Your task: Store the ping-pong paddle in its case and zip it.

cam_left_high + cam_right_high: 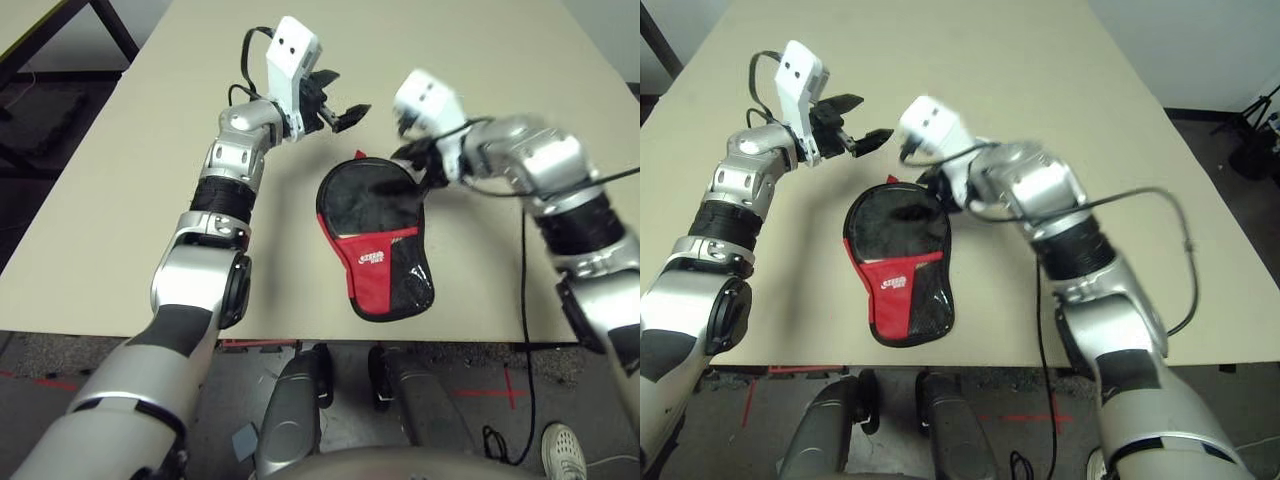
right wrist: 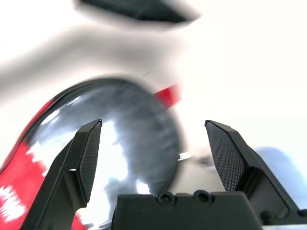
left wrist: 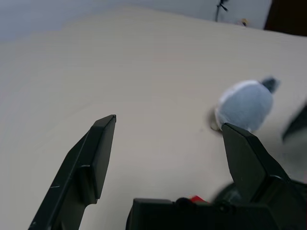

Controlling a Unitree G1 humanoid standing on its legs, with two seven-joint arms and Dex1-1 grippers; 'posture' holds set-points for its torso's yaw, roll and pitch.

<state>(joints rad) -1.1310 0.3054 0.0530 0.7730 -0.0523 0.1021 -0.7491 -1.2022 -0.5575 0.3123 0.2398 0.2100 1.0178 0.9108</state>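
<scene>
Case top hidden behind right end effector.

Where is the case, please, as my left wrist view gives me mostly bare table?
Observer: The case lies flat near the front edge of the table.
Operator: Which way does it point?
Observer: Its round end points away from the robot, and the red band is nearest it.
Operator: And the right end effector?
Observer: The right end effector is open and hovers above the round end.
</scene>
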